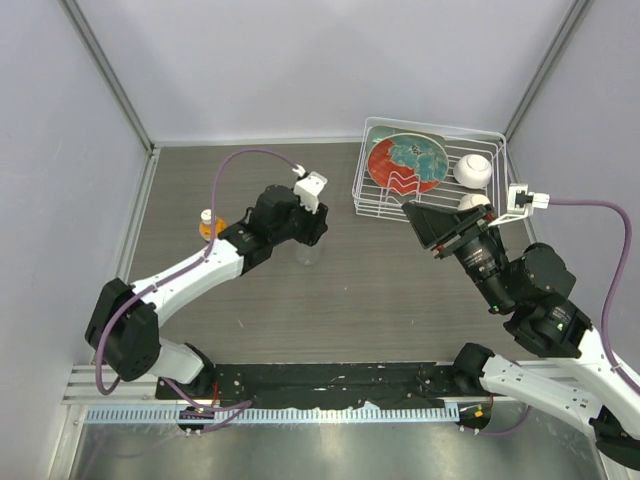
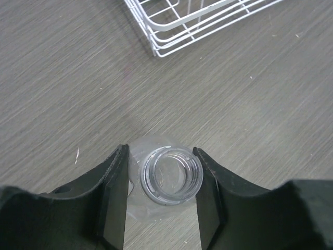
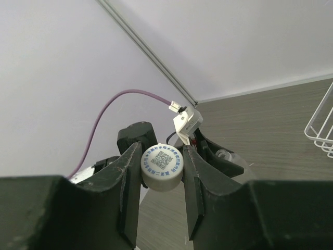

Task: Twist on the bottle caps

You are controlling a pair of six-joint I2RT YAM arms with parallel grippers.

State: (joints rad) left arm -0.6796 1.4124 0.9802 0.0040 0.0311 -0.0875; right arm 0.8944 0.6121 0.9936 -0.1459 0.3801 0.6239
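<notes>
While left pincer [image 2: 160,151] straddles clear bottle [image 2: 171,178], right pincer [image 3: 161,156] grips cap [image 3: 163,167].

I work in a robot lab cell: plain pale-grey panel walls [image 1: 300,60] in aluminium posts [image 1: 110,70] enclose my grey wood-grain tabletop [image 1: 350,290], my arm bases [image 1: 185,368] bolted to a black metal plate [image 1: 330,380] at six o'clock

The left arm [image 1: 200,272] partly hides the orange bottle [image 1: 211,224]; print on the white cap [image 3: 162,165] is unreadable.
</notes>
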